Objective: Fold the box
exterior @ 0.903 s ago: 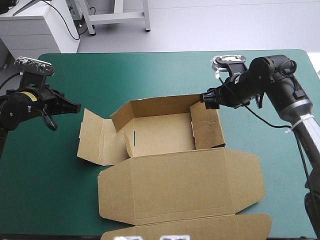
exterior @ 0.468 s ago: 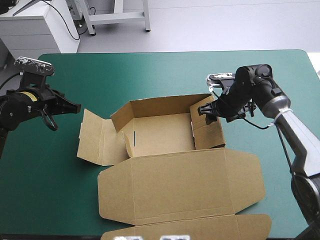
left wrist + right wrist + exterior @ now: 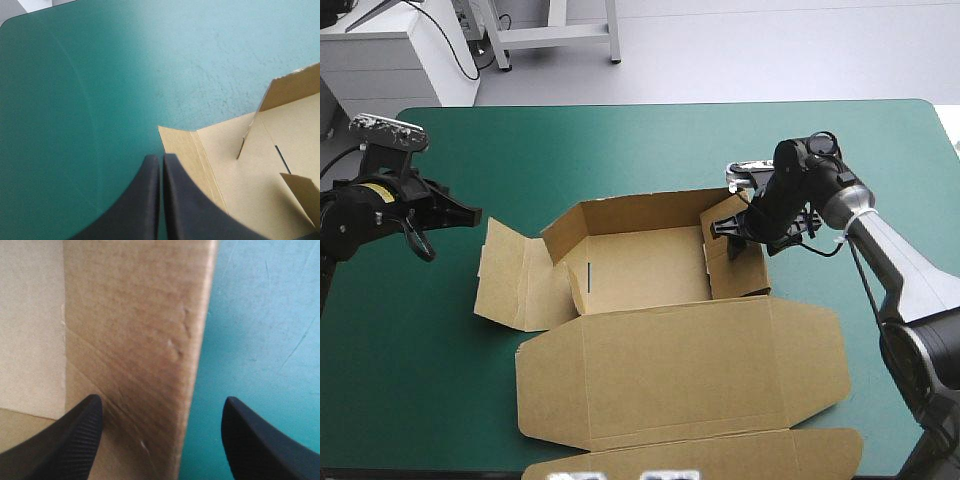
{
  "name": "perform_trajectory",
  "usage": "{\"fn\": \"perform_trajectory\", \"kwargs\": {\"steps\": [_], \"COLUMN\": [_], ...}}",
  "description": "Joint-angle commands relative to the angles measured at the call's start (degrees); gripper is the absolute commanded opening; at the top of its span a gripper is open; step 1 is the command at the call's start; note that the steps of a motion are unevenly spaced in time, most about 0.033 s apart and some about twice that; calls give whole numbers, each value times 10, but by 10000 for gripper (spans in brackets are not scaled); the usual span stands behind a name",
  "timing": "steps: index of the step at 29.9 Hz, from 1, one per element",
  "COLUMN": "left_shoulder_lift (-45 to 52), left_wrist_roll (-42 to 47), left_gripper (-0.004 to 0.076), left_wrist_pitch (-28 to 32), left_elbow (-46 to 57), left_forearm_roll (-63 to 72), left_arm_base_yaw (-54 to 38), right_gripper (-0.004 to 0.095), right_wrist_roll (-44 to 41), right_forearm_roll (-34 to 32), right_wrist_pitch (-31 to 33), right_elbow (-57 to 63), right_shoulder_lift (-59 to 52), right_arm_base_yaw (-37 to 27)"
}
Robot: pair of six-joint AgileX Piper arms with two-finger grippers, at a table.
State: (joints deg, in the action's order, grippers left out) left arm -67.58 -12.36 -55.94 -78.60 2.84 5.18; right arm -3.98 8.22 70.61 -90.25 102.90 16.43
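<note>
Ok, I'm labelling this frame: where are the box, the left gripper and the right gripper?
box (image 3: pixel 640 265), high view, the tray floor.
left gripper (image 3: pixel 161 160), left wrist view, where its shut fingertips meet.
right gripper (image 3: pixel 162 402), right wrist view, midway between its open fingertips.

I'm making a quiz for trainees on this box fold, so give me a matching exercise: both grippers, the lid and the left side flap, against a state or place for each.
1. left gripper
2. right gripper
3. lid
4. left side flap

A. flat, on the box's near side
B. open, at the raised right wall
C. shut, over the teal-green cover
D. folded out, not yet raised

Pairs: 1-C, 2-B, 3-A, 4-D.
</note>
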Motion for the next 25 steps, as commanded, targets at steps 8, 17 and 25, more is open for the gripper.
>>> {"fn": "perform_trajectory", "kwargs": {"steps": [8,17,25], "left_shoulder_lift": [12,12,12], "left_wrist_roll": [6,6,6], "left_gripper": [8,8,8], "left_wrist_pitch": [33,33,33], "left_elbow": [-18,-18,-18], "left_forearm_roll": [4,7,7], "left_arm_base_yaw": [0,0,0], "right_gripper": [587,334,47], "right_wrist_roll": [5,5,5], "right_forearm_roll": [2,5,19], "right_wrist_pitch": [5,10,10], "right_elbow": [-13,-13,-18], "right_shoulder_lift": [-6,19,14], "right_arm_base_yaw": [0,0,0]}}
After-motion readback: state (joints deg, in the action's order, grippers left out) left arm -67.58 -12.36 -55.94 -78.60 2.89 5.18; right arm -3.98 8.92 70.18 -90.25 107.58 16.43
